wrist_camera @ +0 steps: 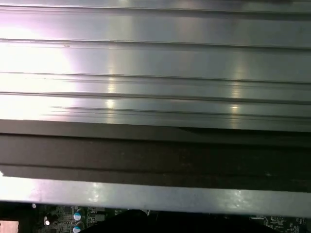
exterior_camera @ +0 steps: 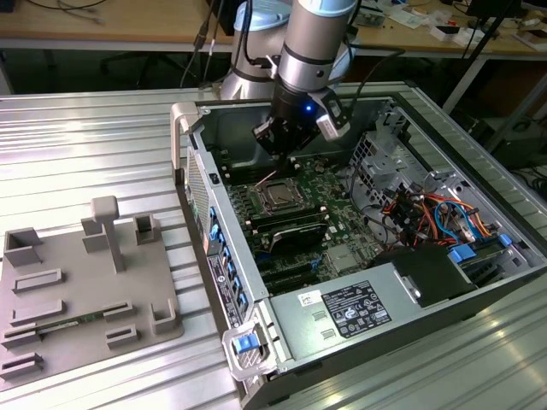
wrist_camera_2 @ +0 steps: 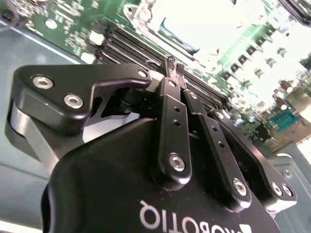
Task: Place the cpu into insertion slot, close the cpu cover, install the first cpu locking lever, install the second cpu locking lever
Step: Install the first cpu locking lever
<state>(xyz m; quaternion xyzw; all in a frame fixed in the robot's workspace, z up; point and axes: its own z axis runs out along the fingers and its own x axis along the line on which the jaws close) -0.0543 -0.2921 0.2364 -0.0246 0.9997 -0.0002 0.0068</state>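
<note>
In the exterior view the open computer case (exterior_camera: 224, 256) lies on its side with the green motherboard facing up. The cpu (exterior_camera: 279, 199) shows as a silvery-grey square in the socket, and the cpu cover (exterior_camera: 266, 193) looks to lie down around it as a metal frame. A thin locking lever (exterior_camera: 269, 178) slants up beside the socket's far side. My gripper (exterior_camera: 275, 147) hangs just above and behind the socket, close to that lever. In the second wrist view the gripper (wrist_camera_2: 174, 63) is shut, its black fingers (wrist_camera_2: 171, 116) pressed together with nothing seen between them.
A grey fixture plate (exterior_camera: 77, 290) with upright holders lies at the exterior view's left on the slatted metal table (exterior_camera: 85, 137). Inside the case are memory slots (wrist_camera_2: 141, 46), a drive cage with coloured cables (exterior_camera: 427, 213) and the power supply (exterior_camera: 342, 312).
</note>
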